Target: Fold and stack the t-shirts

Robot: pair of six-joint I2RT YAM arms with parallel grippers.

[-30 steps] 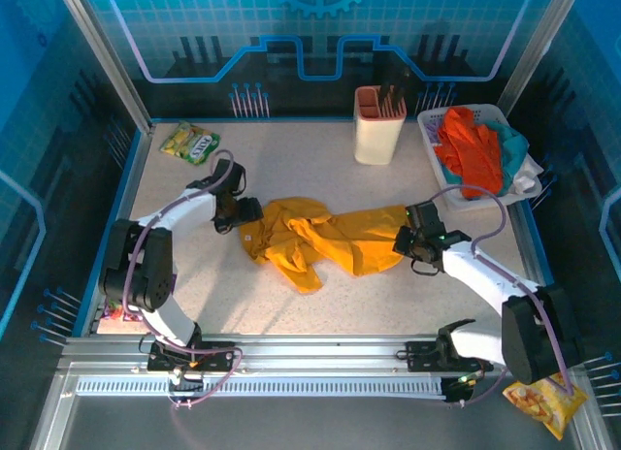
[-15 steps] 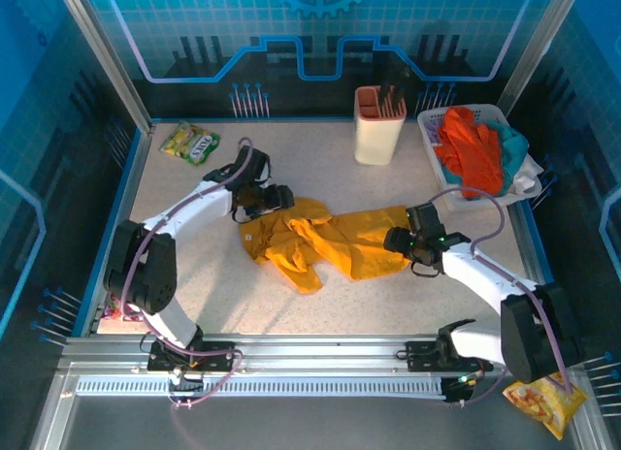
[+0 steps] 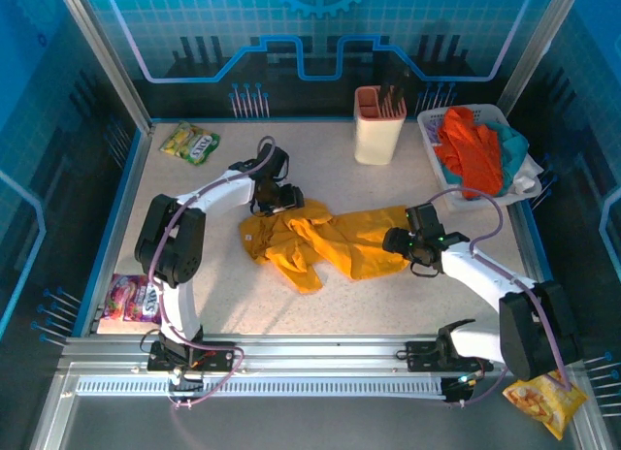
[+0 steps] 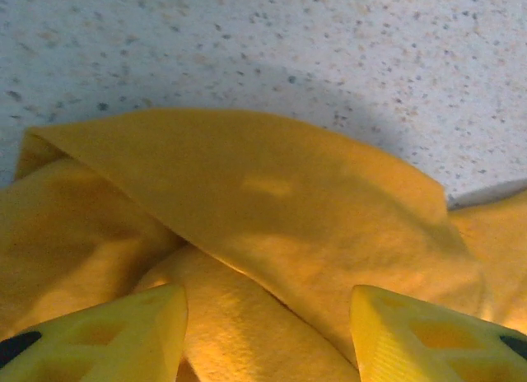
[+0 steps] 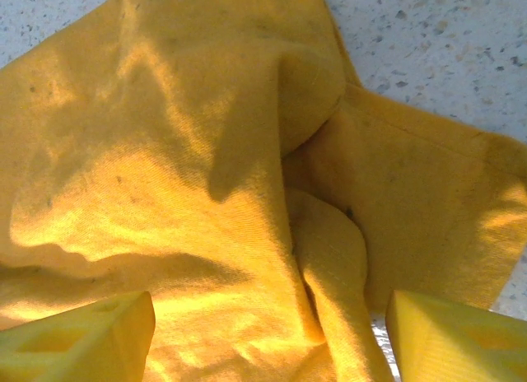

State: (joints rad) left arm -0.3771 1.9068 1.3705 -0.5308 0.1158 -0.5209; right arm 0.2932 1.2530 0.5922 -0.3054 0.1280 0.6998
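Note:
A mustard-yellow t-shirt (image 3: 325, 241) lies crumpled in the middle of the table. My left gripper (image 3: 287, 200) hovers at its far left edge. In the left wrist view the left gripper (image 4: 265, 316) is open, and a rolled fold of the yellow cloth (image 4: 272, 201) lies between its fingers, unpinched. My right gripper (image 3: 401, 242) sits at the shirt's right end. It is open wide there, and in the right wrist view the right gripper (image 5: 270, 333) stands over bunched yellow cloth (image 5: 206, 193). More t-shirts, orange-red (image 3: 471, 149), teal (image 3: 511, 144) and whitish (image 3: 527, 180), are heaped in a white basket (image 3: 428, 140).
A cream container (image 3: 378, 125) stands at the back, left of the basket. A green-yellow snack packet (image 3: 190, 142) lies at the back left. A pink packet (image 3: 131, 297) lies at the left edge, and an orange snack bag (image 3: 543, 400) off the front right corner.
My left arm swung right and back from the shirt's left edge to its far edge, jaws narrowing a little. My right gripper opened and let go of the shirt's right end.

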